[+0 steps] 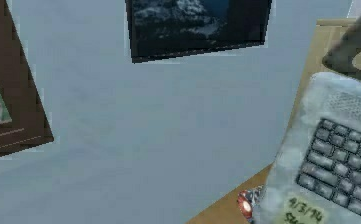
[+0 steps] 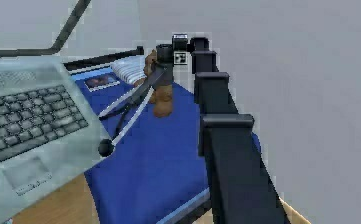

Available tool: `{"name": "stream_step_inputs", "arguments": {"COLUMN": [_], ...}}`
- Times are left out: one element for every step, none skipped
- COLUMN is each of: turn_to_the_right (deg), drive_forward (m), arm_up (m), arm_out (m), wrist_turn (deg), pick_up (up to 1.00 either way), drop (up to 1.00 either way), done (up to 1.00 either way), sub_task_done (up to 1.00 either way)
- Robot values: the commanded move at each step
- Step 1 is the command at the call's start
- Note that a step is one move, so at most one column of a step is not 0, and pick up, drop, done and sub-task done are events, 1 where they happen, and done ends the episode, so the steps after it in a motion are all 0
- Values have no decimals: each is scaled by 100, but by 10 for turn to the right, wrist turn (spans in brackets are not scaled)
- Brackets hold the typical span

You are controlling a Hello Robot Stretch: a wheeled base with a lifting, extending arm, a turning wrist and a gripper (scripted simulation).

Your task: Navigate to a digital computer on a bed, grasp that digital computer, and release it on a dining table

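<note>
Digital computer, an open pale-grey laptop with dark keys (image 2: 28,120), is held in the air at the tips of the dark thin-fingered gripper (image 2: 106,135), beside the blue-covered bed (image 2: 158,160). Expect it stiff, weighty and hinge-fragile, so keep hold of the base edge. The jaws stand apart.

Silver-grey laptop (image 2: 28,130) with dark keys, blue bedspread (image 2: 158,165), black arm (image 2: 228,150), pale wall (image 1: 138,120)

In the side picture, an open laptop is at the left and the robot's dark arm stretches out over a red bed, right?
Not quite. The bed is blue, not red, as the arm side view shows. The rest holds: the open laptop is at the left and the dark arm stretches out over the bed.
</note>
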Motion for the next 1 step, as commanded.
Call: {"name": "stream_step_inputs", "arguments": {"turn_to_the_right": [0], "drive_forward": [0], "arm_up": [0], "arm_out": [-38], "wrist_turn": [0], "pick_up": [0], "drop": [0], "done": [0], "sub_task_done": [0]}}
